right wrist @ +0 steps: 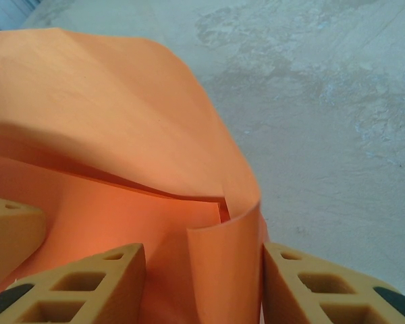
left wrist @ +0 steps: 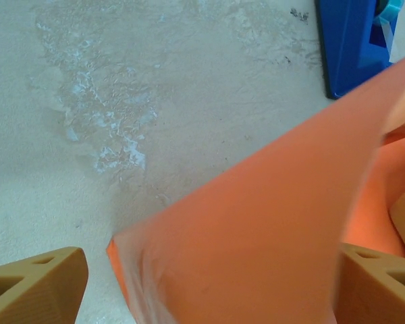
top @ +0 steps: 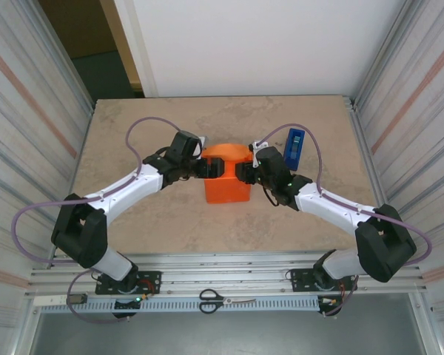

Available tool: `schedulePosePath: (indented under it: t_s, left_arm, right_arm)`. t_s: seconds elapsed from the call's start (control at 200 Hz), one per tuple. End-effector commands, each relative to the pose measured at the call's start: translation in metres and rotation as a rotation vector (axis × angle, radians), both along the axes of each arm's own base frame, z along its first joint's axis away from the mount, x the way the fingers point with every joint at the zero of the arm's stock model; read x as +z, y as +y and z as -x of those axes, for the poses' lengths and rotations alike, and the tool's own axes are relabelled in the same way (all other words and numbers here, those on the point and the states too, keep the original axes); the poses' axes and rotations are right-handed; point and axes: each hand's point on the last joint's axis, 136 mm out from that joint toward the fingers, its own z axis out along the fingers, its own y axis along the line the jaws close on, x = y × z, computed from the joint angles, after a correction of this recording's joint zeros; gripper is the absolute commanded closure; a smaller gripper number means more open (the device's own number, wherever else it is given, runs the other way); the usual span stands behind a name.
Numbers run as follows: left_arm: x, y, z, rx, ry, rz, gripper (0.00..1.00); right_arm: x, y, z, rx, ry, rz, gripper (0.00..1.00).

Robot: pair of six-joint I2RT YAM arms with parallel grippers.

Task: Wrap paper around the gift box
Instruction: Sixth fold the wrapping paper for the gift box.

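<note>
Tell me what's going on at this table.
Both grippers are working the orange paper, which is bundled up mid-table. The left gripper stands open around a raised flap. The right gripper straddles a curled fold, and whether it pinches it is unclear. A blue tape dispenser lies just beyond it, and scissors sit at the near edge.

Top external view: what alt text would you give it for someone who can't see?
Two robot arms reach inward, the left gripper and right gripper meeting at a mound of orange paper on a beige table. A blue tape dispenser sits just beyond the right gripper, and scissors lie on the metal rail at the near edge.
</note>
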Motion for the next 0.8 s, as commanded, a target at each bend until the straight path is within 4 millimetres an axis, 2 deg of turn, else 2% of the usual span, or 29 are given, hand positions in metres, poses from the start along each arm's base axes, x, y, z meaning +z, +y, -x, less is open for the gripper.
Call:
schedulePosePath:
  t_s: [0.0,0.08,0.271,0.466,0.586,0.721,0.797]
  left_arm:
    - [0.009,0.000,-0.006,0.019,-0.023,0.008,0.10]
    - [0.004,0.000,-0.006,0.009,-0.016,-0.012,0.14]
    - [-0.029,0.013,0.007,0.012,0.047,-0.105,0.34]
    - [-0.042,0.015,0.018,-0.001,0.060,-0.141,0.38]
    - [-0.042,0.014,0.019,-0.007,0.062,-0.141,0.41]
    - [-0.041,0.011,0.018,-0.020,0.056,-0.141,0.42]
    - [-0.041,0.008,0.019,-0.032,0.058,-0.142,0.42]
  right_arm:
    - [-0.033,-0.006,0.019,0.046,0.090,0.125,0.54]
    - [-0.032,-0.006,0.019,0.045,0.084,0.122,0.54]
    - [-0.012,-0.004,0.012,0.035,0.005,0.106,0.52]
    - [0.010,-0.015,0.001,-0.021,-0.134,0.135,0.54]
    - [0.010,-0.019,-0.001,-0.033,-0.138,0.139,0.57]
    - [-0.004,-0.022,0.000,-0.053,-0.081,0.116,0.62]
    - [0.002,-0.017,0.003,-0.032,-0.079,0.081,0.66]
